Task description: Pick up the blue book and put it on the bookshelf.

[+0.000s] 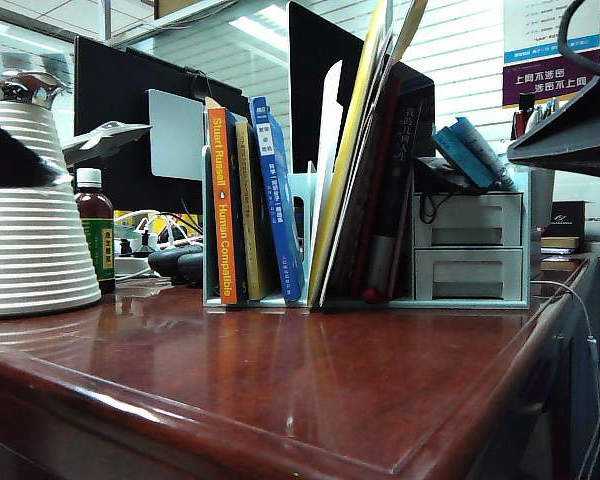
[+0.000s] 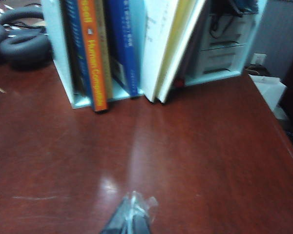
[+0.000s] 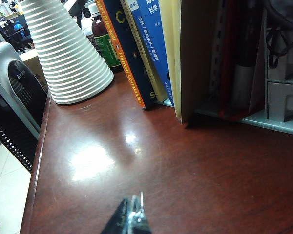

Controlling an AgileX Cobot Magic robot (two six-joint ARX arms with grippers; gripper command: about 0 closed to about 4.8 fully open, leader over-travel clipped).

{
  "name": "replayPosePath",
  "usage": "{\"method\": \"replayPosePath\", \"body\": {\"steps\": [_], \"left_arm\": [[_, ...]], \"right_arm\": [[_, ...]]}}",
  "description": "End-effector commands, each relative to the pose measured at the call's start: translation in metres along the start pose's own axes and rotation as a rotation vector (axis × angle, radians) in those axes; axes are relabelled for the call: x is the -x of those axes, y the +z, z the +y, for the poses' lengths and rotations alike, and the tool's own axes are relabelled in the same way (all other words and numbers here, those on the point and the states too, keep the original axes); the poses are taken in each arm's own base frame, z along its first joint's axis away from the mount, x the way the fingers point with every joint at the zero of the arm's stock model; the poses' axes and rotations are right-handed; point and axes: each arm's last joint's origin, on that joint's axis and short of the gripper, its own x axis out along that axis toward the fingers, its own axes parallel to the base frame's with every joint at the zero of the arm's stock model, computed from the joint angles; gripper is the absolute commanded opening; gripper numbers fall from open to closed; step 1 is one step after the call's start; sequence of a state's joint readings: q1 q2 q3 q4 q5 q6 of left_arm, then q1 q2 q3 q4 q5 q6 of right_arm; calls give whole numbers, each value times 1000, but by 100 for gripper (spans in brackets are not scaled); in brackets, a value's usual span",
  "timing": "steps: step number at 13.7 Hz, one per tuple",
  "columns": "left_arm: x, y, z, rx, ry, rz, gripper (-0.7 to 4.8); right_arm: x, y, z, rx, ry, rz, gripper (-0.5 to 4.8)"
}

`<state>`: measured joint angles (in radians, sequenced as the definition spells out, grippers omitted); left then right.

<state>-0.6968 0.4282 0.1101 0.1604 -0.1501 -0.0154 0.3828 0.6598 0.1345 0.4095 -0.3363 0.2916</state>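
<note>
Blue book (image 1: 277, 205) stands upright in the mint-green bookshelf (image 1: 470, 298), between a yellowish book (image 1: 250, 210) and a pale divider, leaning a little. Beside them is the orange-spined "Human Compatible" book (image 1: 222, 205). Left gripper (image 2: 129, 222) hangs over the bare tabletop (image 1: 280, 380), clenched and holding nothing. Right gripper (image 3: 132, 219) is also above the tabletop; its tips look pressed together and empty. I judge the placing is done, so the good way now is to draw both arms back without brushing the spines. The tabletop is glossy red-brown wood, the book covers smooth; a ribbed white cone-shaped jug (image 1: 25, 215) stands at the left.
</note>
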Motion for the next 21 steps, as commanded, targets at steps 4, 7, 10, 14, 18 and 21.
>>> {"method": "replayPosePath", "body": {"steps": [4, 7, 10, 14, 18, 21], "left_arm": [[17, -4, 28, 37, 246, -144, -6], [30, -24, 43, 60, 354, -99, -6], [33, -34, 54, 53, 440, 5, -6], [36, -37, 60, 62, 520, 32, 36], [36, -37, 60, 62, 520, 32, 36], [36, -37, 60, 62, 520, 32, 36]], "right_arm": [[0, 3, 0, 3, -8, -20, -1], [0, 3, 0, 3, -17, -23, 0], [0, 2, 0, 4, -18, -17, -1], [0, 2, 0, 4, -18, -17, 0], [0, 2, 0, 4, -19, -17, 0], [9, 3, -2, 34, -109, -81, 0]]}}
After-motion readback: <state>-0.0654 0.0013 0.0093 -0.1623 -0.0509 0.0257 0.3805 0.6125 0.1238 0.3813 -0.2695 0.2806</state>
